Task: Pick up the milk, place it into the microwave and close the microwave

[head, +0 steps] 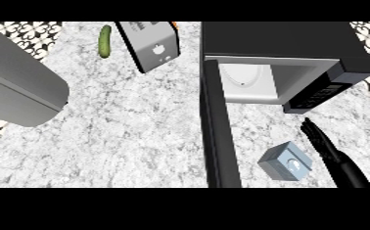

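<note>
Our right hand (336, 156) comes in at the lower right corner, black, its fingers (312, 128) laid out straight and pointing up towards the microwave, grasping nothing. Just to its left we see the milk (285, 161), a small blue-grey carton with a pale round spot on its upper face, standing on the counter (130, 136). Carton and hand lie very close; we cannot tell whether they touch. The milk is outside the microwave, in front of its opening and to the right of the door.

That door (219, 136) is swung wide open and shows to us edge-on, a dark band running from the oven's left side down to the lower edge of the view. Beyond the milk the microwave (282, 43) sits at the upper right, black on top, its pale cavity open with a white turntable (245, 77) inside and a dark control panel (318, 94) on its right.

Farther left, across the mottled grey-white counter, a toaster (151, 45) stands near the back, and a green cucumber (105, 41) lies just left of it, apart from it. At the far left we see a large rounded grey shape (29, 87); we cannot tell what it is.
</note>
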Controlling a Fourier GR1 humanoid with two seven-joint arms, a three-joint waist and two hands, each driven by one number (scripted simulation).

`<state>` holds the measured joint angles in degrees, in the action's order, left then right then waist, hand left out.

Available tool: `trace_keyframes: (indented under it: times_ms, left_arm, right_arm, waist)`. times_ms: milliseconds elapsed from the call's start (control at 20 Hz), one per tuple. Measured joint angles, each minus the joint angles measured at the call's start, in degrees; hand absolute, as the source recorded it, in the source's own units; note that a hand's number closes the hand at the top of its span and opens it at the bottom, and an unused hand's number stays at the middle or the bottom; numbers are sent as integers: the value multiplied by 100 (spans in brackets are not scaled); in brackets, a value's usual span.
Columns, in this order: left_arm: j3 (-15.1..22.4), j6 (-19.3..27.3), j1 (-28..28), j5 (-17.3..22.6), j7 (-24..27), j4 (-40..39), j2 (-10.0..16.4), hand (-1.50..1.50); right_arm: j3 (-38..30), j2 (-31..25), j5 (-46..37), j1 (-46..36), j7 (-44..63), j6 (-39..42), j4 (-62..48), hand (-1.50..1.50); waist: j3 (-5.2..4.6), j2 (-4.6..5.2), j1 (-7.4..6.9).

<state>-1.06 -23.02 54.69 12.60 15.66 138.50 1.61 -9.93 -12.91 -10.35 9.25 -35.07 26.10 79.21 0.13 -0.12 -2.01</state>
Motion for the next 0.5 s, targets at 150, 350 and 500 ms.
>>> trace_keyframes:
  times_ms: [150, 350, 500]
  left_arm:
    - [-110, -135, 130, 59, 106, -15, 16, -150]
    - [-143, -239, 267, 121, 203, -26, -21, -150]
    - [-183, -343, 384, 168, 275, -39, -30, -150]
  right_arm:
    - [57, -13, -350, -248, -430, -302, -653, -150]
    - [155, -60, -691, -518, -982, -675, -1545, -150]
    - [191, -53, -768, -779, -1247, -840, -2109, -150]
  waist:
    - [2, 8, -1]
    - [5, 16, -1]
    - [5, 17, 4]
